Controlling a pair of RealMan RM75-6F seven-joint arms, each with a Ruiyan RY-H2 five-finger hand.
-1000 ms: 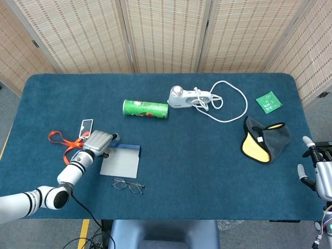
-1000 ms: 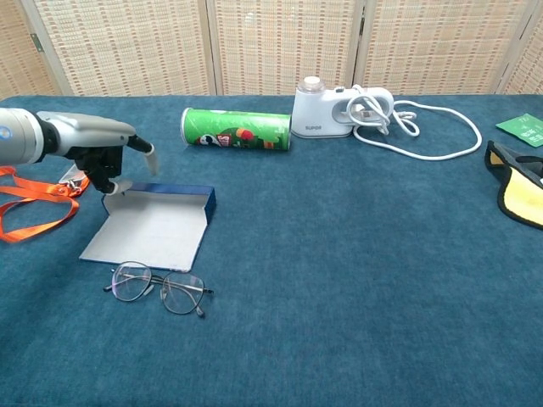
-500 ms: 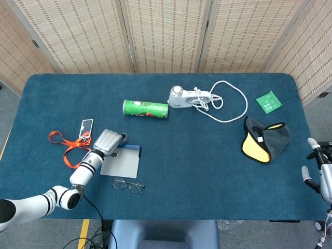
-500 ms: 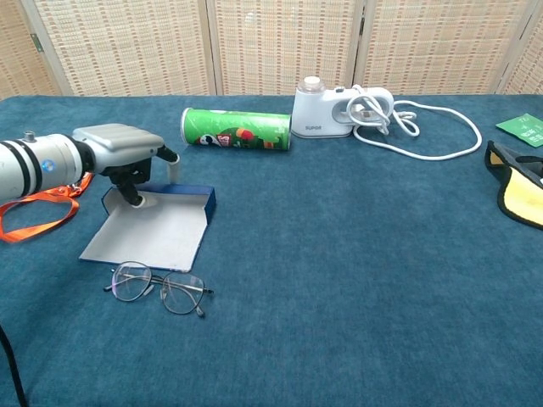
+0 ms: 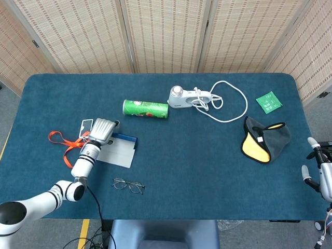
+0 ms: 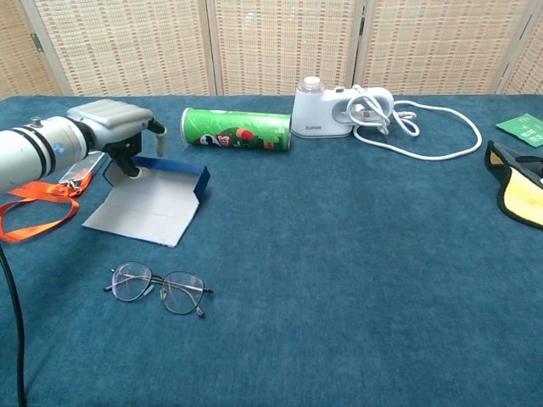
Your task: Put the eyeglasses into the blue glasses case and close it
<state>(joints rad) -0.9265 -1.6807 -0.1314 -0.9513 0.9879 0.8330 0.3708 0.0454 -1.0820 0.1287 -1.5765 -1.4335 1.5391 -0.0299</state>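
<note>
The left hand (image 6: 119, 127) sits over the far left corner of the open case (image 6: 148, 202), fingers curled down onto its blue rim; it appears to pinch or press that edge, though the view is too coarse to say which. The case lies flat, grey lining up, its low blue wall on the far side. Nearer the robot than the hand and the case, apart from both, the glasses (image 6: 159, 289) rest on the table (image 6: 356, 271), arms apparently folded.

The step in hand looks like positioning or steadying the case; the glasses are not yet picked up. Next the hand must let go, come toward the robot, and pinch the thin frame without bending it.

The right hand (image 5: 320, 176) waits at the table's far right edge, fingers spread, holding nothing.
</note>
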